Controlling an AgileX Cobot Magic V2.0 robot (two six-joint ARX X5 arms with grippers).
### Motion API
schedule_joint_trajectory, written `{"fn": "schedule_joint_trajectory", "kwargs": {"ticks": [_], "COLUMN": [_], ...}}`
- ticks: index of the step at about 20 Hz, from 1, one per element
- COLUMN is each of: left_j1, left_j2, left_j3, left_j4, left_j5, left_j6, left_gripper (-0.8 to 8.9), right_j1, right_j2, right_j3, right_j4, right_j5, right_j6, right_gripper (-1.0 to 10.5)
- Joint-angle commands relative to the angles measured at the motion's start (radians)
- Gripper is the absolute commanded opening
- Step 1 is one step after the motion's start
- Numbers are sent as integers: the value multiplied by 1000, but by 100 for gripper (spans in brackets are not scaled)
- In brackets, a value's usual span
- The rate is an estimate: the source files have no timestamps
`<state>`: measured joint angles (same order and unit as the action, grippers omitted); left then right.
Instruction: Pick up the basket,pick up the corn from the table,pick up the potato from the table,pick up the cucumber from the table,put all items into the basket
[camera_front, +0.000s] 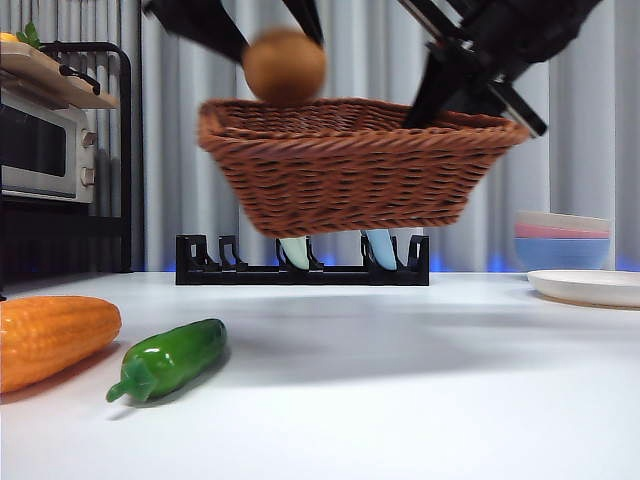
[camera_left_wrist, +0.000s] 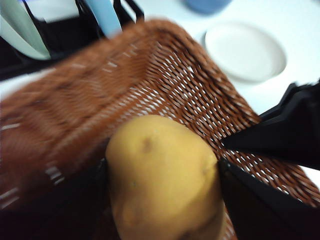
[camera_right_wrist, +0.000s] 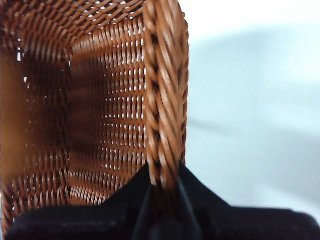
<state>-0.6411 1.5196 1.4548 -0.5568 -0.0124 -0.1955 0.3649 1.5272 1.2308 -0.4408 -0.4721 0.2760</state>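
Note:
The brown wicker basket (camera_front: 350, 165) hangs in the air above the table. My right gripper (camera_right_wrist: 164, 192) is shut on the basket's braided rim (camera_right_wrist: 167, 100) and shows at the upper right of the front view (camera_front: 470, 75). My left gripper (camera_left_wrist: 162, 185) is shut on the tan potato (camera_left_wrist: 162, 175) and holds it just above the basket's inside (camera_left_wrist: 100, 110); the potato also shows in the front view (camera_front: 285, 65). The corn (camera_front: 50, 338) and the green cucumber (camera_front: 170, 358) lie on the white table (camera_front: 400, 400) at the front left.
A black rack (camera_front: 300, 265) with pale dishes stands behind the basket. Stacked pastel bowls (camera_front: 562, 240) and a white plate (camera_front: 590, 287) are at the right. A microwave (camera_front: 45, 145) on a shelf stands at the far left.

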Motion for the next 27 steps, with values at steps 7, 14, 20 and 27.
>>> {"fn": "schedule_joint_trajectory", "kwargs": {"ticks": [7,14,20,27], "left_j1": [-27,-48,-92,-138], "left_j2": [107,54,-137,-342], "left_j3": [-6,100,254,126], "left_j4": [-14,-143,-565,-796], "left_j5": [-36,-32,-42,-217], "left_j6": [13,14,65,-75], "left_gripper": [628,628,627,626], "right_j1": [28,18,-76,-175], "right_j2": [2,10,22,22], "right_j3": [9,9,9,9], "right_j4": [17,18,32,39], "right_j5": [-12,7,5,-1], "right_j6": [30,29,22,3], "right_gripper": [-11,-11,-11,-11]}}
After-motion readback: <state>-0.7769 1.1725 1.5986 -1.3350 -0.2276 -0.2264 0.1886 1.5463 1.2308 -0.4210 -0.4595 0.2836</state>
